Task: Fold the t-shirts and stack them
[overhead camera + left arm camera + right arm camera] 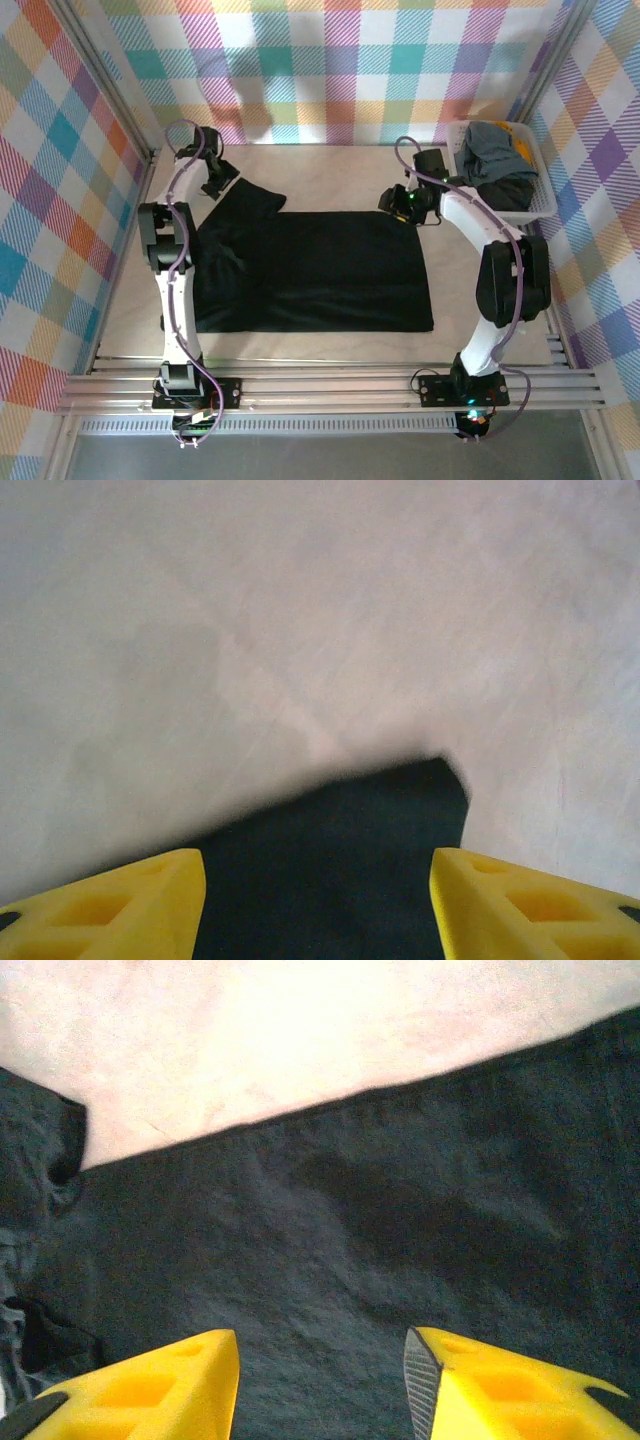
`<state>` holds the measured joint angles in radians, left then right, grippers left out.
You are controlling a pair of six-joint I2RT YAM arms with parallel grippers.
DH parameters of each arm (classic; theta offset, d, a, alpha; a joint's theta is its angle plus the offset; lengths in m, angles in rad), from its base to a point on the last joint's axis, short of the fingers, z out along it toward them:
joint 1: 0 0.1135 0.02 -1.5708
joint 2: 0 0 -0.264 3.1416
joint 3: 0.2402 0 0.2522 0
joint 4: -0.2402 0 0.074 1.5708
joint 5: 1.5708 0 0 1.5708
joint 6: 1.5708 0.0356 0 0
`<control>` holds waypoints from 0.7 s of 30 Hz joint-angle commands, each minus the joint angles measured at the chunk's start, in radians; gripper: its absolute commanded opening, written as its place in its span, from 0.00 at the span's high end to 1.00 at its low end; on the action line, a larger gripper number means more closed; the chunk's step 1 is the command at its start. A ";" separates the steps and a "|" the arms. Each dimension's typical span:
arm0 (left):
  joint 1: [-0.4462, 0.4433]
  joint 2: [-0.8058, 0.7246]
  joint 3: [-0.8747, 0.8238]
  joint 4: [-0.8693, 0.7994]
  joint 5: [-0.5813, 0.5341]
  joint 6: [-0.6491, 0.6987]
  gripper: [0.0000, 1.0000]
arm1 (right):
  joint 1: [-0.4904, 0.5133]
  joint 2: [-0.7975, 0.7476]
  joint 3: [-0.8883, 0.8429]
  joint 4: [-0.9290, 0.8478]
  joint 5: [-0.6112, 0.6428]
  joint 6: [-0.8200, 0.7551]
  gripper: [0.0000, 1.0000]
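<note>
While the black shirt [320, 275] lies spread flat across the middle of the worktop [330, 170], its long axis runs left to right in the top view. Its straight right edge faces the right of the frame. Its left end passes under the left arm, and one sleeve [250, 198] juts toward the upper left. The cloth is plain black.

The left gripper [215, 182] sits at the upper left, at the tip of that sleeve. In its wrist view the yellow fingers [130, 900] stand wide apart at the bottom corners, holding nothing. A black point of cloth lies between them on the pale worktop.

The right gripper [403, 205] is at the shirt's upper right corner. In its wrist view its fingers [150, 1385] are also apart, somewhat narrower, over black cloth whose edge runs diagonally across the upper frame. Whether they touch the cloth cannot be told.

At the upper right of the top view a white basket [545, 208] stands beside the right arm. It holds a grey-blue shirt [488, 148], a dark shirt [505, 190] and a yellow-orange shirt [523, 150], all crumpled.
</note>
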<state>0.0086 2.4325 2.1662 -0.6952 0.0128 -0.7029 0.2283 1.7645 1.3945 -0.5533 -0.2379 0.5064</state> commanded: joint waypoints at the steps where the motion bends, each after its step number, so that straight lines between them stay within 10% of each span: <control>1: -0.023 0.085 0.158 -0.007 -0.060 0.135 0.38 | 0.000 0.001 0.040 -0.034 -0.057 -0.024 0.52; 21: -0.131 0.314 0.340 -0.102 -0.251 0.200 0.46 | 0.000 -0.015 -0.049 0.002 -0.111 0.020 0.53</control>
<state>-0.0998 2.7003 2.4935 -0.6712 -0.2249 -0.5186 0.2283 1.7641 1.3445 -0.5621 -0.3271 0.5186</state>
